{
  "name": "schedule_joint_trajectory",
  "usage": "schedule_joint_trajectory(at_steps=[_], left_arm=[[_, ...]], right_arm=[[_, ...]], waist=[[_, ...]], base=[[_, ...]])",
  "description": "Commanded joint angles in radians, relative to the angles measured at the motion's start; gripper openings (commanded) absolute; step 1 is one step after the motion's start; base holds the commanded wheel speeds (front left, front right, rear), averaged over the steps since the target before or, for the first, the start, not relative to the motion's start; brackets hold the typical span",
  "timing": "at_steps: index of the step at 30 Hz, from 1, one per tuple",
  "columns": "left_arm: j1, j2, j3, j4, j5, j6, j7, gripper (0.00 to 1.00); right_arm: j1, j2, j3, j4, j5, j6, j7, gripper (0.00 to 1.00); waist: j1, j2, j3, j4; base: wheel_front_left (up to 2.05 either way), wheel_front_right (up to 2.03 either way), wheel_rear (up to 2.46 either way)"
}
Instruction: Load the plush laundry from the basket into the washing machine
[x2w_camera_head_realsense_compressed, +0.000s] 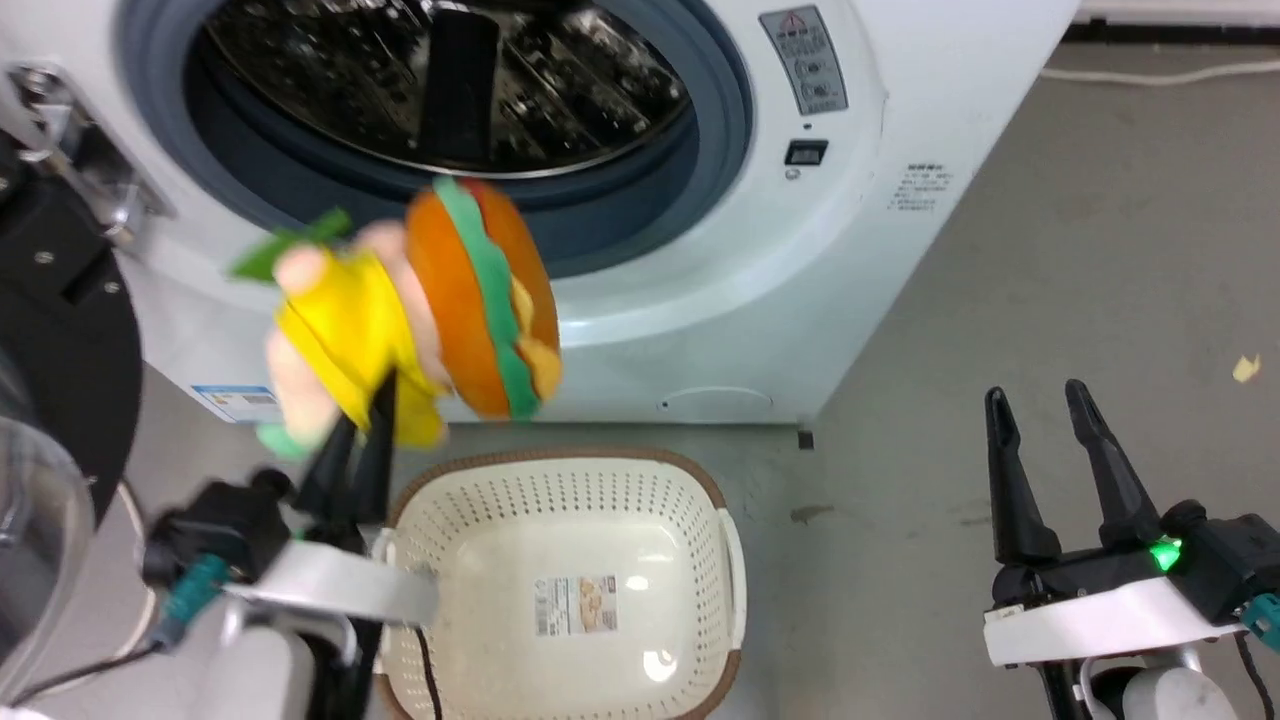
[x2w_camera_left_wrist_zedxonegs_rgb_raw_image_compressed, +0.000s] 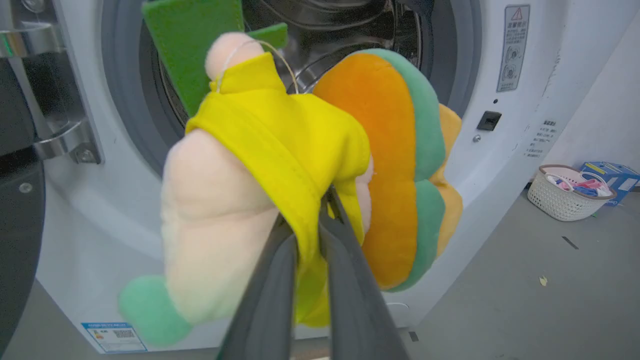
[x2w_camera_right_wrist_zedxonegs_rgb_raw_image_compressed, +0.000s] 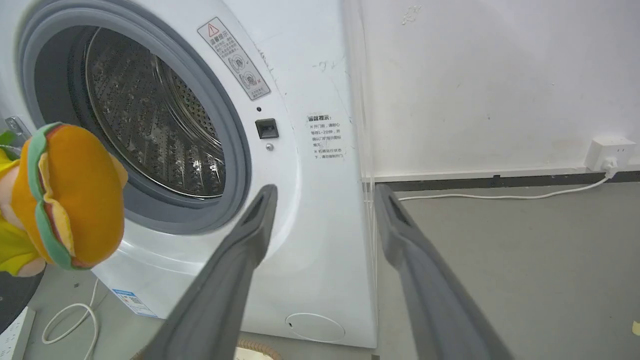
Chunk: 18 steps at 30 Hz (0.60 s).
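Currently, left gripper (x2w_camera_head_realsense_compressed: 365, 420) clamps the toys (x2w_camera_head_realsense_compressed: 345, 320), long axis vertical, centre-left; basket (x2w_camera_head_realsense_compressed: 480, 500) holds a label (x2w_camera_head_realsense_compressed: 577, 605); right gripper (x2w_camera_head_realsense_compressed: 1035, 400) apart.

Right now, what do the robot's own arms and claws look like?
The left gripper and right gripper each have two long, tapering dark fingers on a black base, joined to a pale white wrist band. A small green light glows on the right one's base. A teal plug with a dark cable sits at each wrist.
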Motion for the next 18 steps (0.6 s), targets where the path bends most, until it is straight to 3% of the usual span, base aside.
schedule_joint_trajectory(at_steps=[1,7,18], left_arm=[[-0.030,-0.005,0.017,-0.026,0.011,-0.007,-0.006,0.00],[-0.164,0.028,0.044,-0.036,0.039,-0.026,-0.006,0.00],[-0.588,0.160,0.004,0.217,0.033,-0.033,0.094,0.00]], right_arm=[[-0.002,0.000,0.004,-0.005,-0.004,0.001,-0.005,1.00],[-0.028,0.000,0.029,-0.015,0.004,0.001,-0.005,1.00],[-0.081,0.000,0.073,-0.064,0.047,0.001,-0.005,1.00]], waist=[[0.0000,0.0000,0.034,-0.021],[0.0000,0.0000,0.138,-0.079],[0.0000,0.0000,0.330,-0.186]], base=[[0.00,0.00,0.00],[0.00,0.00,0.00],[0.00,0.00,0.00]])
